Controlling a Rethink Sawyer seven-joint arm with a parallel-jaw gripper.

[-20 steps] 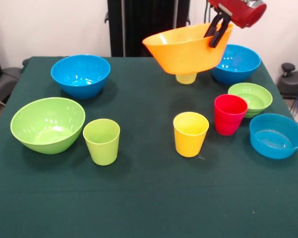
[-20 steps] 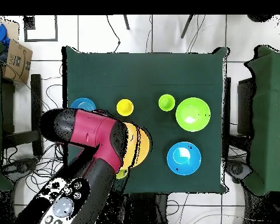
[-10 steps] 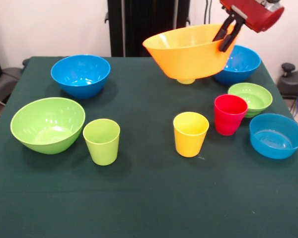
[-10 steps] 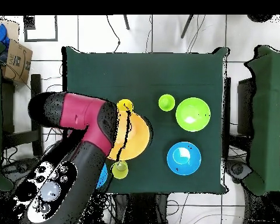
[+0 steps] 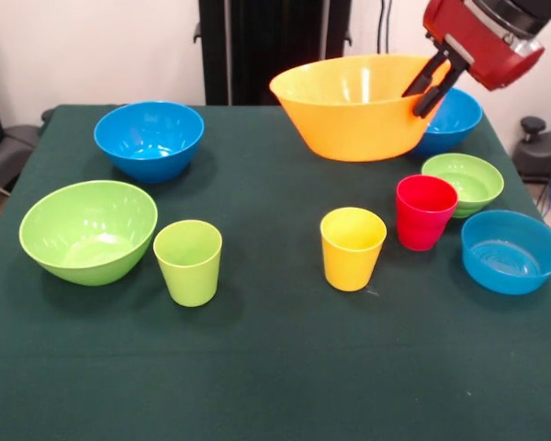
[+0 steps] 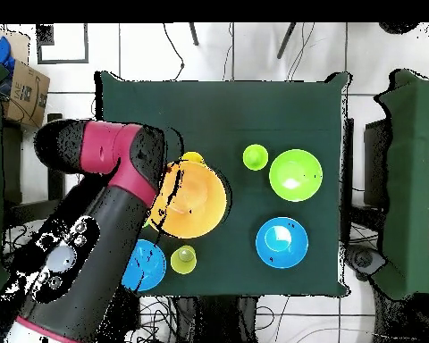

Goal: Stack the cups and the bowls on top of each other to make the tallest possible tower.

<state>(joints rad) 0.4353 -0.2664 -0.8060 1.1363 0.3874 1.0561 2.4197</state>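
My gripper [image 5: 430, 87] is shut on the right rim of the large orange bowl [image 5: 363, 106] and holds it level above the far part of the table. From overhead the bowl [image 6: 193, 198] sits beside my arm. A medium blue bowl [image 5: 457, 115] stands behind it, another [image 5: 149, 138] at the far left. The large lime green bowl [image 5: 87, 230] and lime green cup [image 5: 188, 262] stand front left. The bright yellow cup [image 5: 353, 248], red cup [image 5: 425, 211], small green bowl [image 5: 466, 181] and shallow blue bowl [image 5: 511, 251] stand at the right. The paler yellow cup [image 6: 184, 260] shows only from overhead.
The dark green tablecloth [image 5: 275, 367] covers the table. My arm [image 6: 102, 232] hides the red cup and the two small bowls from overhead. A cardboard box [image 6: 26, 89] lies on the floor beside the table.
The orange bowl went from tilted to level and moved right in the front view with my gripper. It now hides the paler yellow cup there.
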